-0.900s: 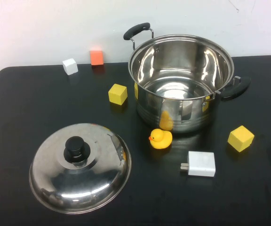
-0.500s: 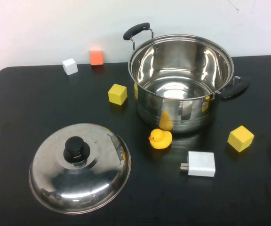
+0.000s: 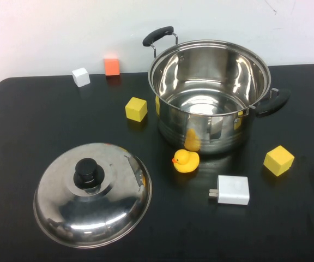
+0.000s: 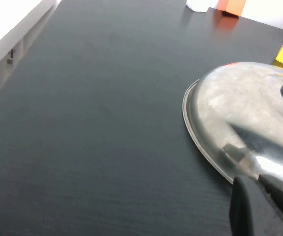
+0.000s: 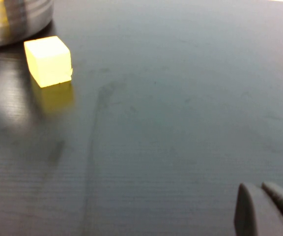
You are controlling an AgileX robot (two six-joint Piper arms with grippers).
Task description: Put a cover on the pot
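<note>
- nothing has shifted since the earlier frames, every item sits exactly where it was
- the pot [image 3: 209, 95] stands upright and uncovered toward the back right of the black worktop [image 3: 26, 131], one black handle pointing to the back wall, the other off to the right
- the lid [image 3: 92, 194] lies dome up at the front left, black knob on top, well apart from the pot
- a rubber duck [image 3: 186, 161] sits just in front of the pot, with a white charger [image 3: 232, 190] a bit nearer and to the right
- one yellow cube [image 3: 136, 108] is left of the pot, another yellow cube [image 3: 278, 160] is at its front right
- a white cube [image 3: 81, 76] and an orange cube [image 3: 112, 65] are along the back edge
- left pincer [image 4: 267, 206] only shows as a dark tip beside the lid's rim, it's clenched on nothing
- right pincer [image 5: 264, 209] hovers low over bare worktop, near the right-hand yellow cube, same deal, clenched on nothing
</note>
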